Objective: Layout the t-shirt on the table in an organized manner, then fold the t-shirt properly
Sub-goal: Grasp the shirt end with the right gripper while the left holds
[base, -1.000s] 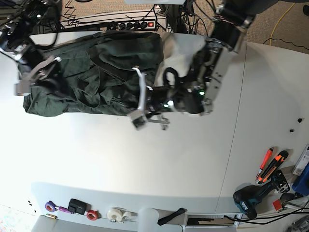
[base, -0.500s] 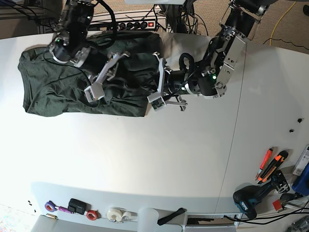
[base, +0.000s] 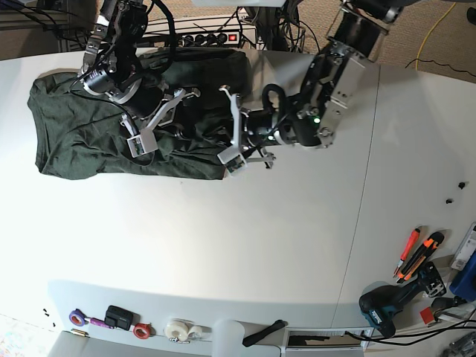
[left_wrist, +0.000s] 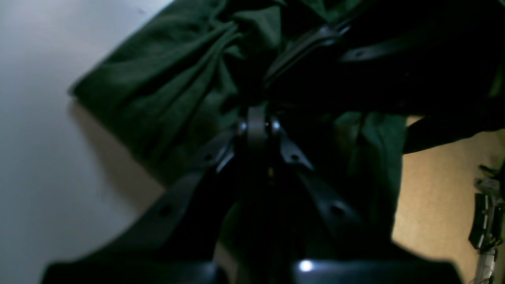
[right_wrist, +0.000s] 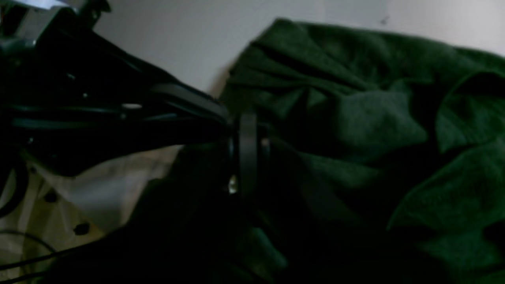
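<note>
The dark green t-shirt (base: 82, 137) lies rumpled across the back left of the white table (base: 223, 238). Both grippers meet over its right half. My left gripper (base: 206, 132) reaches in from the right. In the left wrist view its fingertips (left_wrist: 256, 122) are pressed together, with shirt folds (left_wrist: 177, 83) bunching toward them. My right gripper (base: 184, 134) comes down from the upper left. Its tips (right_wrist: 246, 130) are shut in the cloth (right_wrist: 355, 118), right beside the other arm's dark fingers (right_wrist: 177, 98).
A power strip (base: 201, 36) and cables sit just behind the shirt. Orange cutters (base: 414, 253) and a drill (base: 383, 306) lie at the right front. Tape rolls (base: 178, 329) and small items line the front edge. A thin seam (base: 364, 186) crosses the table.
My right arm has swung from the shirt's far left edge to its middle and shut there. The left gripper edged left. The shirt's left part now lies spread out.
</note>
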Robot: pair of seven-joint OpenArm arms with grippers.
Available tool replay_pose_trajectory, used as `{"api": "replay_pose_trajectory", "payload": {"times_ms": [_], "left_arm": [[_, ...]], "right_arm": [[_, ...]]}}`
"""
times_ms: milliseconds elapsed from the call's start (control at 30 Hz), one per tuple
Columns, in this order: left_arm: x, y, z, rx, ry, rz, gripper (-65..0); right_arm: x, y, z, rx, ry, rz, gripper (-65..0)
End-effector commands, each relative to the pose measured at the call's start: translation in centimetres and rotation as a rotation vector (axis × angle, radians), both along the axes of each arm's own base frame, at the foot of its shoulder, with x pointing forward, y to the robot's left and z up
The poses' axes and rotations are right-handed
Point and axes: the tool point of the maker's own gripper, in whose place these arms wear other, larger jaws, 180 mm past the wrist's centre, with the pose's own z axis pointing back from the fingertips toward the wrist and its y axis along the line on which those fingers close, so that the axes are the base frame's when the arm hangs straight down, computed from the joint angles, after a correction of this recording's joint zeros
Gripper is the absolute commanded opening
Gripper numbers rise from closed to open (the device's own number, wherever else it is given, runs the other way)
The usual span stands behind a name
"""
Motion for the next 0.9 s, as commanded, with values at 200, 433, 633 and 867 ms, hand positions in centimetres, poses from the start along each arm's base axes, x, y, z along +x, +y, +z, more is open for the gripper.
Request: {"api": "replay_pose_trajectory", "payload": {"times_ms": [200, 433, 633, 867], "left_arm": [[1.0, -2.0, 1.0, -0.072, -0.020, 0.019, -65.0], [1.0, -1.2, -1.3, -0.001, 0.010, 0.033, -65.0], [1.0, -1.2, -1.3, 0.001, 0.010, 0.032, -65.0], [1.0, -1.3, -1.2, -0.001, 0.010, 0.032, -65.0]], "right_arm": [[0.3, -1.7, -0.3, -0.053, 0.011, -0.089, -65.0], [-0.2, -4.9, -2.0, -0.195, 0.077, -0.205, -65.0], [0.1, -10.5, -1.9, -0.403, 0.070, -0.356, -65.0], [1.4, -9.7, 0.9, -0.292, -0.021, -0.318, -65.0]]}}
